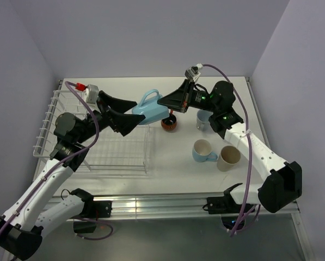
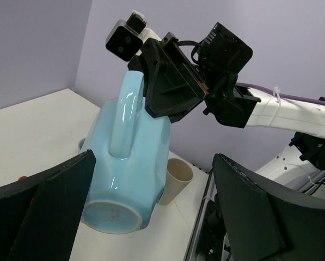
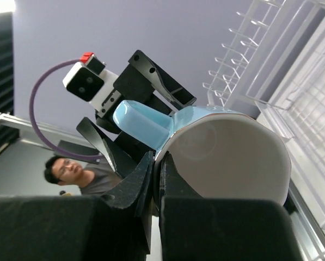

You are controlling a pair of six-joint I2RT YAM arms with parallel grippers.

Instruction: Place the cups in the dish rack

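A light blue cup (image 1: pixel 149 110) hangs tilted in the air beside the dish rack (image 1: pixel 53 126), handle up. My right gripper (image 1: pixel 163 102) is shut on its rim (image 3: pixel 176 136), one finger inside the cup. My left gripper (image 1: pixel 136 112) is open, its fingers (image 2: pixel 56 198) on either side of the cup's base (image 2: pixel 114 216) with a wide gap on the right. On the table stand a red-orange cup (image 1: pixel 169 123), two light blue cups (image 1: pixel 204 150) (image 1: pixel 203 119), and a cream cup (image 1: pixel 229 157).
The white wire rack (image 3: pixel 293 81) fills the left of the table, its prongs along the far-left side. The right arm (image 1: pixel 249 147) reaches over the standing cups. Purple walls close in the back and sides.
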